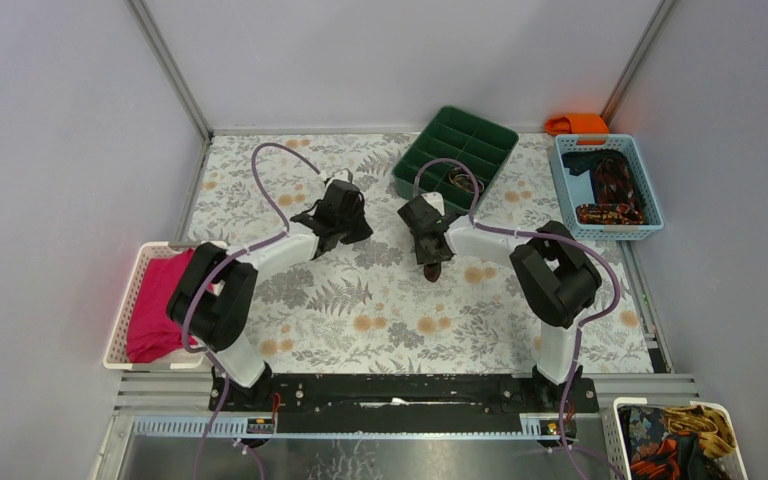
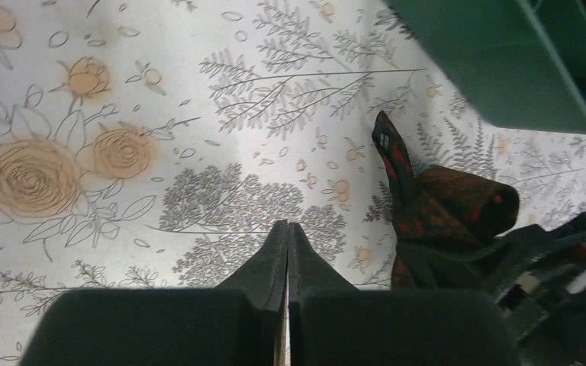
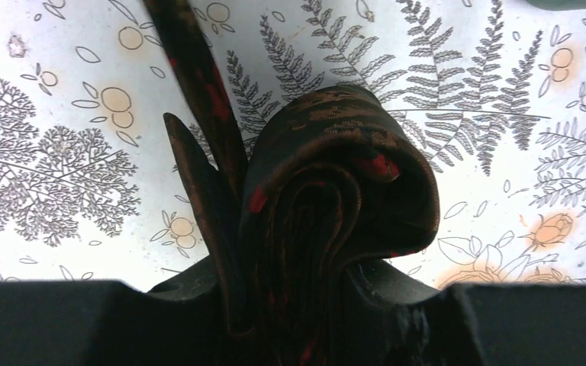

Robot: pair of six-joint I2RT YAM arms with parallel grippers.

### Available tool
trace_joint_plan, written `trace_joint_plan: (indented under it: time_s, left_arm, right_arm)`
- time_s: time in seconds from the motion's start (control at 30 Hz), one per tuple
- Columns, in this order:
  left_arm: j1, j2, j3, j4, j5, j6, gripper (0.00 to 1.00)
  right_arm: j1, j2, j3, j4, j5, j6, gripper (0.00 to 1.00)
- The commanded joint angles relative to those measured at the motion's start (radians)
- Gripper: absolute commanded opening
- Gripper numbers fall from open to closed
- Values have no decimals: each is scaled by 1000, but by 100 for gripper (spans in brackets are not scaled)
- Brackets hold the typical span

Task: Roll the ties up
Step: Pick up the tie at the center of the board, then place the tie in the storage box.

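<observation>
1 white basket sits against the left edge of the tabletop, with 1 magenta cloth heaped in it.

Next comes the left gripper, over the floral tabletop left of centre. Its 2 fingers are pressed flat together with nothing between them.

Just right of it, near the tabletop's centre, is 1 rolled tie, dark brown with red flecks, wound into a fat coil. The right gripper has its 2 jaws closed round this coil, 1 on each side, and the roll bulges out past the fingertips. 1 loose end of the same tie runs away from the coil, on its left in the right wrist view.

1 green tray, divided into compartments, lies at the far edge, right of centre. Something small and dark sits in 1 of its near compartments, too small to name.

1 blue basket is at the far right corner and holds at least 2 patterned ties, 1 loose and 1 coiled. 1 orange cloth lies just behind it.

Off the near right corner, a second white basket holds patterned fabrics. I cannot tell how many.
</observation>
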Motion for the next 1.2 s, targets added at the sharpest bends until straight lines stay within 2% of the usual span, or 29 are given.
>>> trace_joint_plan:
  time_s: [0.0,0.27,0.47,0.57,0.63,0.8,0.87,1.0,1.17]
  left_arm:
    - [13,22,38,-120,-36,38,0]
    - [47,-72,7,-111,-10,40,0]
    - [54,-104,42,-126,20,55,0]
    - [55,-82,81,-137,29,69,0]
    - [59,-65,105,-141,30,76,0]
    - [86,0,184,-159,98,94,0]
    - [98,20,201,-164,116,99,0]
    - [124,54,209,-154,140,97,0]
    - [135,87,215,-143,158,92,0]
  right_arm:
    - [2,11,-15,-73,77,-26,0]
    - [-10,-62,169,-201,97,-132,0]
    - [-94,-47,445,-302,112,-240,0]
    - [-154,51,622,-362,102,-268,0]
    - [-182,121,723,-343,120,-321,0]
    - [-254,488,1265,-515,160,-421,0]
    - [-265,571,1370,-498,193,-507,0]
    - [-295,581,1302,-395,203,-587,0]
    - [-301,526,1134,-300,111,-628,0]
